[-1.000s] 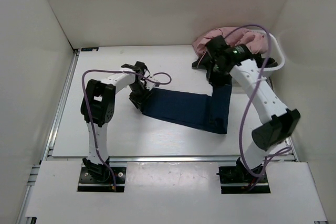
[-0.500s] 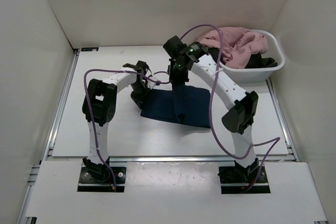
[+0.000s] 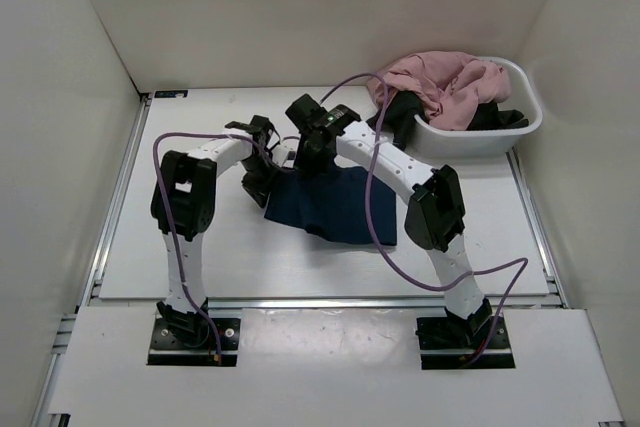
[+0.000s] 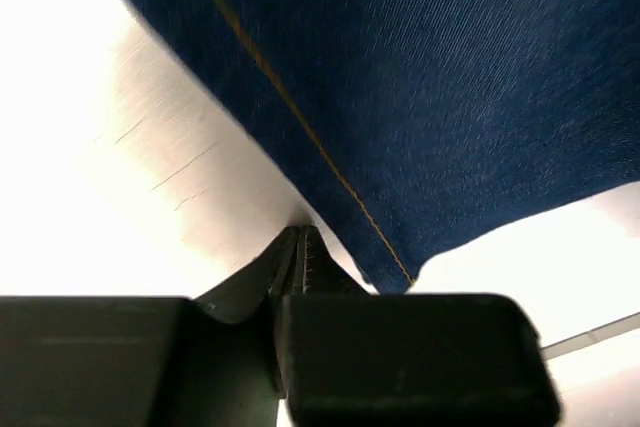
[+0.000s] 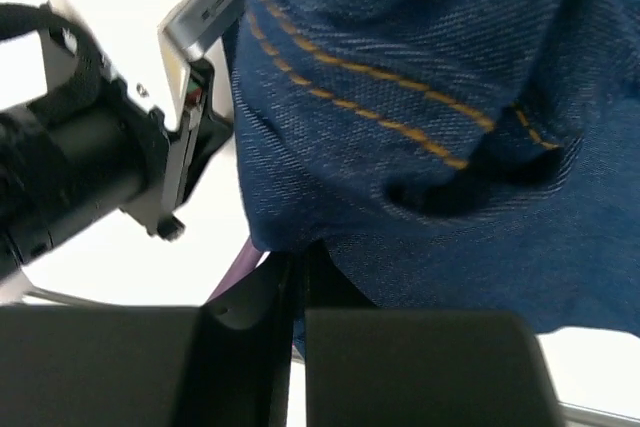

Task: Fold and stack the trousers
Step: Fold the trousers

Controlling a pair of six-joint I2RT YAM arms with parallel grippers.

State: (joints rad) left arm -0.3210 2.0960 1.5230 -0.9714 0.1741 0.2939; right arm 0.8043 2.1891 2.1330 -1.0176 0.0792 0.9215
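Top view: shows the trousers [image 3: 340, 209] folded into a dark slab at mid bench [image 3: 480, 227], with the left tool [image 3: 266, 185] at the left edge and the right tool [image 3: 302, 159] at the far-left corner.

Left wrist: shows the tool pinched shut, apparently on the edge beside an orange seam.

Right wrist: shows the tool clamped on a bunched, stitched fold.

By judgement: limp, fairly heavy denim, rough enough not to slip, not fragile. Best taken at thick seams, through all layers.

1. Folded dark navy-blue denim trousers [image 3: 340, 209] lie mid-way on white table [image 3: 220, 257].
2. At their left edge: left gripper [image 3: 262, 185]; at back edge: right gripper [image 3: 302, 161].
3. Back right, white plastic basin [image 3: 480, 142] holds pink garment [image 3: 445, 77] and black garment [image 3: 500, 119].
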